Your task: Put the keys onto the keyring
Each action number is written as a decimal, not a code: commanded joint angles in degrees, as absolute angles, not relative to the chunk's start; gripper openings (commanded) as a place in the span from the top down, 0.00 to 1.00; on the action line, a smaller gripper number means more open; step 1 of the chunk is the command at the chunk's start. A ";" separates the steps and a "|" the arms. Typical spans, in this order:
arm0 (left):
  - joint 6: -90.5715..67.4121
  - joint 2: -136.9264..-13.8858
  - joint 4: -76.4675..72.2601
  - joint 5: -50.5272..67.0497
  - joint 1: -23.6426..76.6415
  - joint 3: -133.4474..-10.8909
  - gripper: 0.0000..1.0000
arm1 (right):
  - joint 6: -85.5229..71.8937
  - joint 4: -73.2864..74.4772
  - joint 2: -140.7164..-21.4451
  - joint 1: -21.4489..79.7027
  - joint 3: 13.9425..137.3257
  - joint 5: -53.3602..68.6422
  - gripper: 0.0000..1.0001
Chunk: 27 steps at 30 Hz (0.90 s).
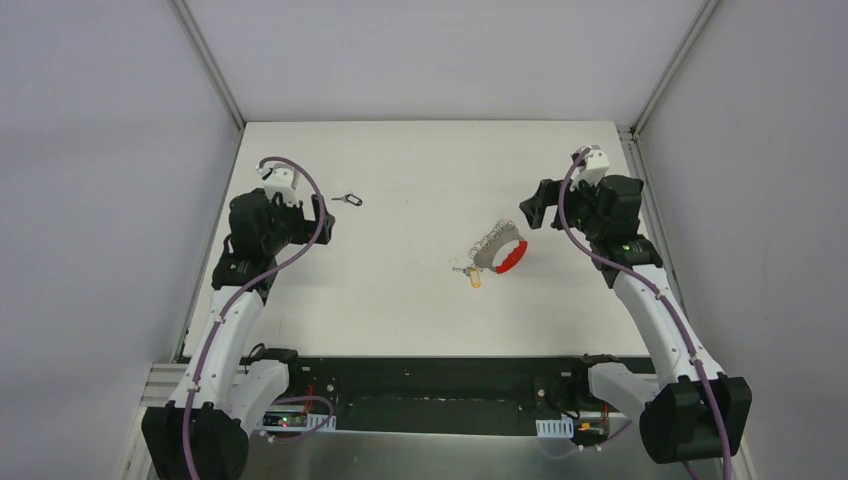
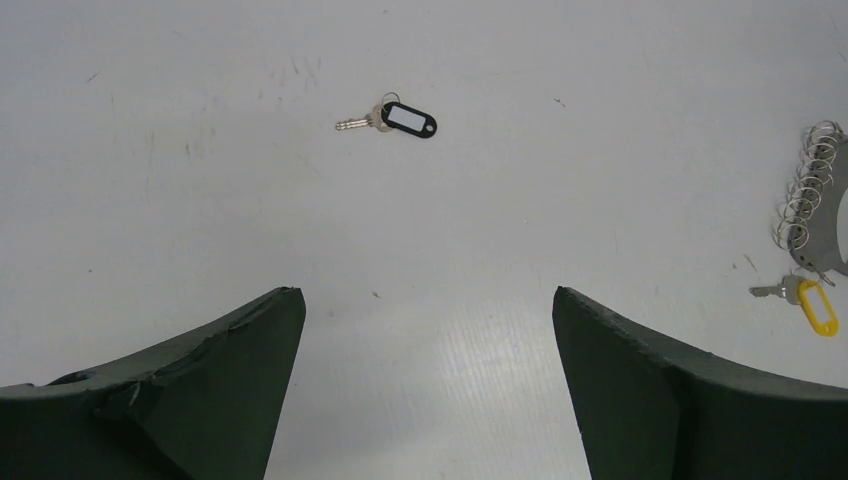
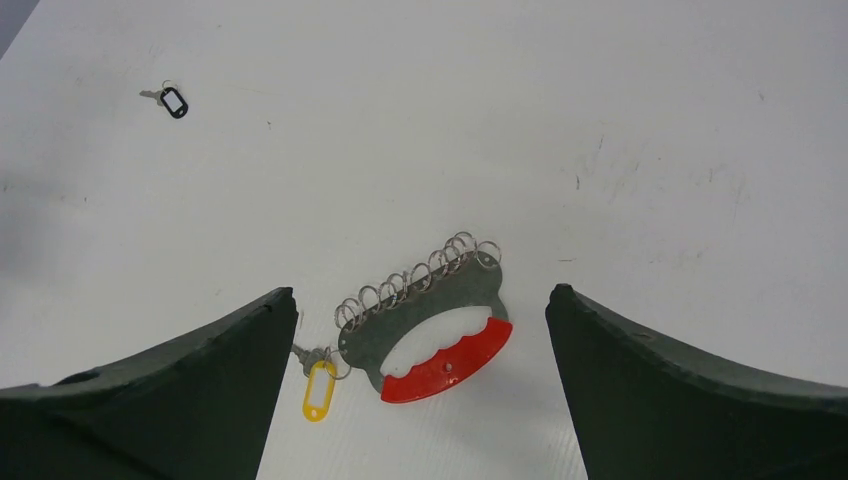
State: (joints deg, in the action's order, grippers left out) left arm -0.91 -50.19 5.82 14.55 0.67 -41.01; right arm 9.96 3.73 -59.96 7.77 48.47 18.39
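Left claw [image 2: 428,292] and right claw [image 3: 420,290] are both spread, holding nothing. The black-tagged key [image 2: 390,118] lies loose on your counter [image 1: 420,170], well apart from the keyring [image 3: 430,340]. 1 yellow-tagged key [image 3: 318,388] looks hooked on, so you've got 1 left.

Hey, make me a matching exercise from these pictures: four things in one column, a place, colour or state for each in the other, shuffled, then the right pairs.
Things:
1. loose key
2. keyring
3. yellow tag
4. left gripper

Descriptions:
a. red curved grip with a row of wire loops
b. open, holding nothing
c. black-tagged, lying apart from the rest
d. at one end of the row of loops

Pairs: 1-c, 2-a, 3-d, 4-b
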 commanded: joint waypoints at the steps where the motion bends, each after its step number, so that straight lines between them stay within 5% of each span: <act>1: -2.02 -49.39 4.60 15.65 0.35 -40.26 0.00 | 10.24 2.97 -59.26 6.75 48.26 19.14 0.00; 17: 6.38 -57.82 16.05 24.11 2.05 -46.42 0.00 | 13.98 3.49 -62.63 6.55 46.46 19.27 0.00; 27: 10.37 -62.94 17.54 9.30 16.21 -50.39 0.00 | 12.36 10.11 -79.53 11.97 54.94 12.17 0.00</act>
